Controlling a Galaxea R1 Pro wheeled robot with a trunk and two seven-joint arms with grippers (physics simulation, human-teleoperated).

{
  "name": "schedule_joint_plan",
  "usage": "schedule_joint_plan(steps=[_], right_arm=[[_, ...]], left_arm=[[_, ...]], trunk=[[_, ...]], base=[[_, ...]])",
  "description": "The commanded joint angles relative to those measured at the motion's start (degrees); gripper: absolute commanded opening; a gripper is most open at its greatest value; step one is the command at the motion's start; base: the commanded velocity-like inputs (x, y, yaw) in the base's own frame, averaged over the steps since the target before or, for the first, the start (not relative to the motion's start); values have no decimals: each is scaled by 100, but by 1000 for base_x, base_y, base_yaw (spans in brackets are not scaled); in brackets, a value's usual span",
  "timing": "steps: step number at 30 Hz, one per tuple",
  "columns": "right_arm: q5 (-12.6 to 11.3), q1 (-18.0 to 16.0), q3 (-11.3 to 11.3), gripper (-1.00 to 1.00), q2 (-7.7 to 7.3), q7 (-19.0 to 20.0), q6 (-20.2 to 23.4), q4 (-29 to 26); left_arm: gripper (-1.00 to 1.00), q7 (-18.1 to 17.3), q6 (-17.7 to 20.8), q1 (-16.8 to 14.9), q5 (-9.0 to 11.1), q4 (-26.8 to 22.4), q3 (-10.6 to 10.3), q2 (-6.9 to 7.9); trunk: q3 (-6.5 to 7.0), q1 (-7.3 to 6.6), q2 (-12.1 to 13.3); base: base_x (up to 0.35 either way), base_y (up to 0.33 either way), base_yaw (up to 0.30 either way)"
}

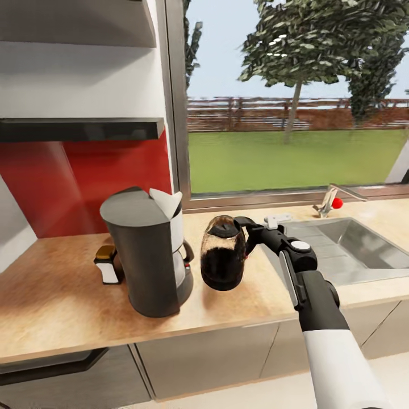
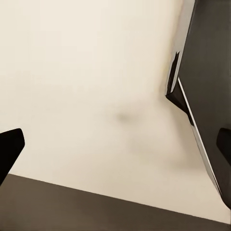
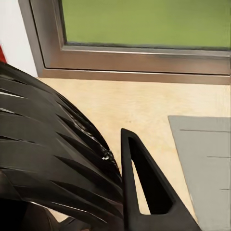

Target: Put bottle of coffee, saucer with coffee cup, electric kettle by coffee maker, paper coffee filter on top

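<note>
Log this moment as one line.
right gripper: shut on electric kettle handle | kettle: beside coffee maker | filter: atop maker

lower right of the head view: right arm point(image 1: 326, 318), white glossy shell on the lowest segment, black rounded sleeve above it, then a black wrist block with a pale grey strip along one side and a round white cap on top. black narrow link beyond, ending in the dark right gripper point(image 1: 250, 226). in the left wrist view, two black finger tips point(image 2: 9, 149) at the left and right edges. in the right wrist view, one black wedge-shaped finger point(image 3: 144, 187) with a long triangular cut-out.
</note>
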Motion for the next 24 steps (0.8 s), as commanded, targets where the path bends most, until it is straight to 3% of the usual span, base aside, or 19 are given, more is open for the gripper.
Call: schedule_joint_plan(steps=[1,6,8,11,13,18,22,24], right_arm=[[57,-5,-11,-100,5,45,23,-8],[84,-5,-23,-100,11,26,16,289],[91,-5,-42,-100,14,-375,11,405],[61,-5,-36,-100,21,-1386,-16,447],[53,-5,-25,-100,28,-1641,-25,462],[57,-5,-20,-100,54,-1767,-197,726],[54,-5,-12,-100,66,-1766,-754,1183],[50,-5,-15,-100,67,-1763,-833,1215]], left_arm=[[100,-9,-25,0,28,-4,28,-1],[100,-10,-25,0,28,-4,28,-1],[100,-8,-25,0,28,-4,28,-1],[100,-9,-25,0,28,-4,34,-1],[100,-4,-25,0,28,-4,36,5],[100,-1,-22,0,28,-4,36,8],[100,7,-11,0,28,-4,37,24],[100,11,-13,0,28,-4,41,17]], trunk=[[-11,3,-12],[-11,3,-12],[-11,3,-12],[-11,3,-12],[-11,3,-12],[-11,3,-12],[-11,3,-12],[-11,3,-12]], base=[[0,0,91],[0,0,20],[0,0,1],[0,0,0],[0,0,0],[0,0,0],[12,0,0],[148,0,0]])
